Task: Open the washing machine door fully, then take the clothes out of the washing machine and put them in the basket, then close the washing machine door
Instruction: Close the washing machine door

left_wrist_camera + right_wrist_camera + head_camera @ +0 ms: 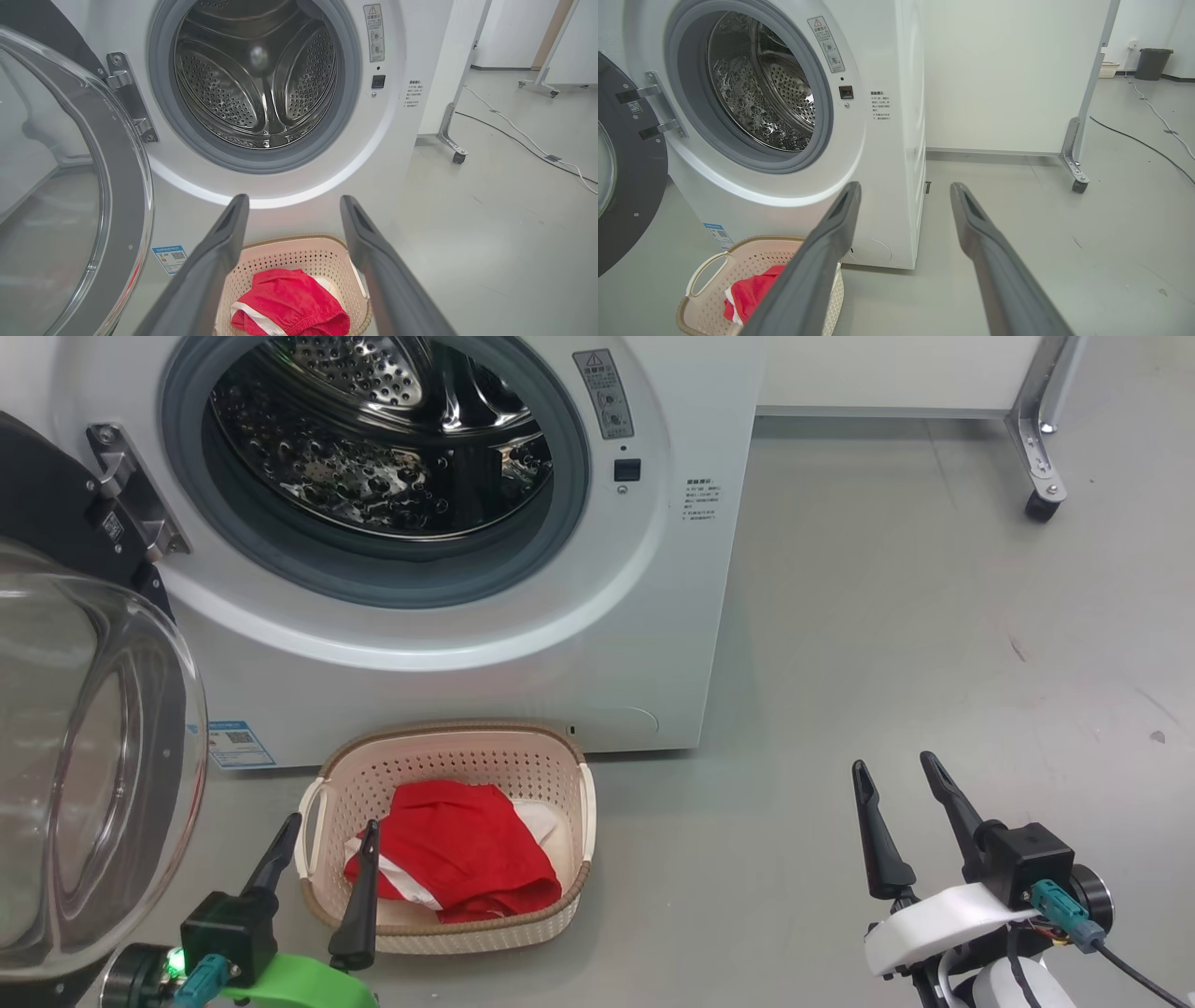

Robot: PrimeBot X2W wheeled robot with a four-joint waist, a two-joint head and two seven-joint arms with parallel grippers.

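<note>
The washing machine door (93,775) stands open at far left; likely stiff, weighty and glossy, so push its black rim, not the glass. Clothes (453,849) lie in the basket (448,739), bottom centre. Left gripper (334,823) and right gripper (893,763) gape wide, empty

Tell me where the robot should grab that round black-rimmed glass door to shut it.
Likely the glossy black rim of the round glass door, on the side farthest from its metal hinge, left tool coming edge-on from the robot's side: most leverage there, and the bulging clear bowl looks too wide.
</note>
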